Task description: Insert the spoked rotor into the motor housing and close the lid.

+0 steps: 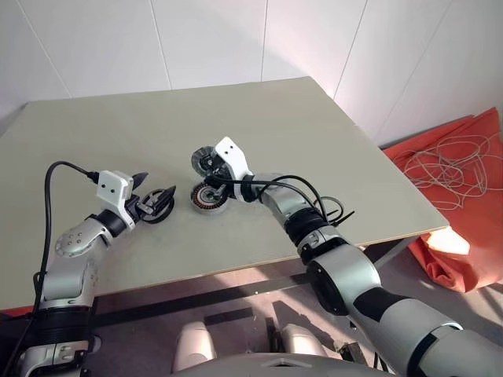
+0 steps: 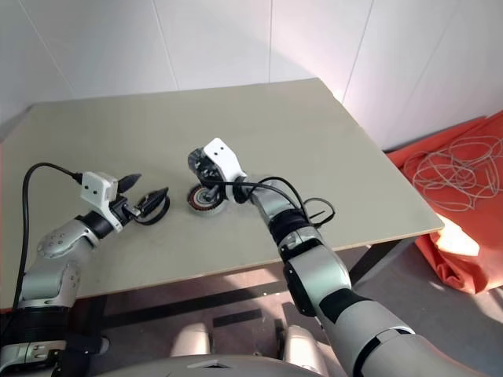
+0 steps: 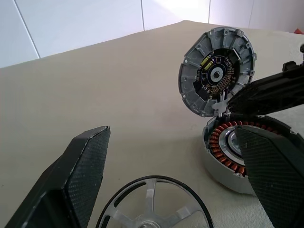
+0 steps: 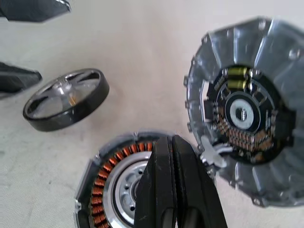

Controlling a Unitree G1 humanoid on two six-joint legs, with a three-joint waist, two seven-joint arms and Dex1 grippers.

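The motor housing (image 4: 102, 183), with its copper windings showing, sits mid-table. The lid (image 4: 247, 114) stands on edge at the housing's rim, its inner face with a circuit board turned towards me. My right gripper (image 4: 172, 140) is shut over the housing, its tips against a small pale tab on the lid's lower edge. The spoked rotor (image 4: 66, 118) lies flat on the table left of the housing. My left gripper (image 1: 159, 184) is open, its fingers (image 3: 83, 175) spread either side of the rotor without touching it.
The pale table (image 1: 314, 141) has free room all round the parts. Its front edge runs close below my arms. On the floor to the right lies an orange cloth (image 1: 471, 228) with a tangle of white cord (image 1: 452, 161).
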